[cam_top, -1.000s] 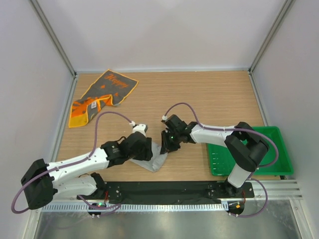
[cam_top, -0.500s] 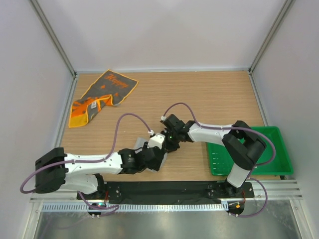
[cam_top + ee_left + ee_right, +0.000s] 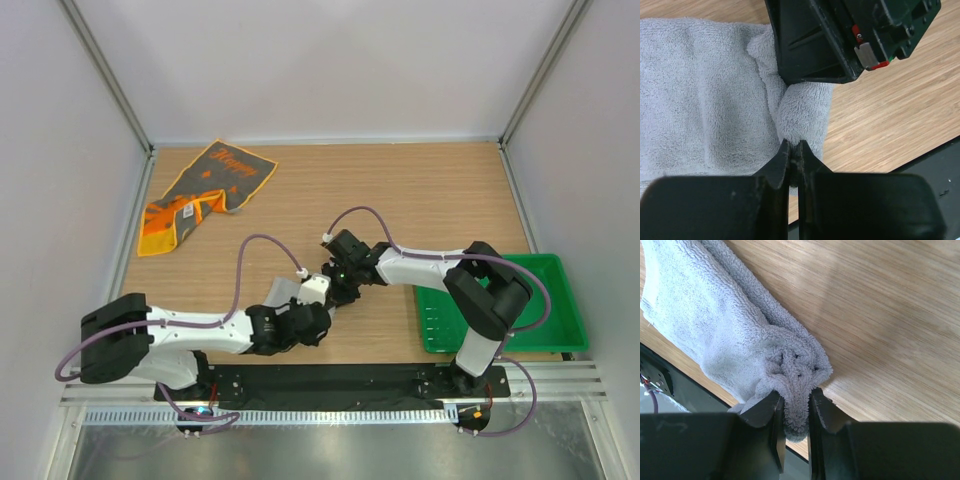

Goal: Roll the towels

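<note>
- The light grey towel (image 3: 715, 330) lies on the table (image 3: 420, 190) near its front edge, between the two arms. It is bunched and creased along one side.
- No finished roll is seen: the cloth is gathered into a loose lump at one end, while the rest is spread flat.
- The right claw (image 3: 796, 412) is closed tightly on that lump, with a thick fold of pile squeezed between its fingers.
- The left claw (image 3: 793, 152) is closed to a narrow slit. Its tips are set against a rounded fold of the same towel, and a thin pinch of cloth appears to be held.
- The dark grey towel with orange print (image 3: 205, 185) lies at the far left corner of the table, well apart from both claws. One end is turned over to show its orange back, and it is not rolled.
- The task is judged to be at an early stage: the first towel is only being gathered, and the second has not been started.
</note>
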Robot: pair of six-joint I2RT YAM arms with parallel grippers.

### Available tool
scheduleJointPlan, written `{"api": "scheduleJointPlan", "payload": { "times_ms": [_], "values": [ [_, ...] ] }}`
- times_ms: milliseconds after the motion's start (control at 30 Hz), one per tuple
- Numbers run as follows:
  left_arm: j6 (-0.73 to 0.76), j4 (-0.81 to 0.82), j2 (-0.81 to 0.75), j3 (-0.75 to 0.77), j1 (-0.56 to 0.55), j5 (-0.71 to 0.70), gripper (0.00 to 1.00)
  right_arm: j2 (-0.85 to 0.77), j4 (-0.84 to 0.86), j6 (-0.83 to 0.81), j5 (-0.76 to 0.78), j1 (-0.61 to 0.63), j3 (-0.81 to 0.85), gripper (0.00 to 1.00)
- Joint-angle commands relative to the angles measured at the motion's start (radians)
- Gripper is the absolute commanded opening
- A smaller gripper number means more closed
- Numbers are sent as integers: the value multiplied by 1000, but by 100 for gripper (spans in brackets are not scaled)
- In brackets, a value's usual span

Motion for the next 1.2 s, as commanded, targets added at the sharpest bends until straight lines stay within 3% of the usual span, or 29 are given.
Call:
{"api": "scheduleJointPlan", "payload": {
  "times_ms": [0,133,667,967,1167],
  "values": [
    [-48,49,-36,-42,-3,-21,0,12,-19,-11,29,8,1,19],
    [-77,79,-57,-82,-3,-8,0,12,-24,-11,33,7,3,25],
    [-121,145,-79,-170,58,79,0,-35,-67,-14,114,5,9,69],
    [-129,156,-71,-176,82,111,0,-177,-13,26,182,7,-31,89],
    [-132,159,-64,-181,100,131,0,-255,-13,32,229,-1,-42,96]
  ]
}}
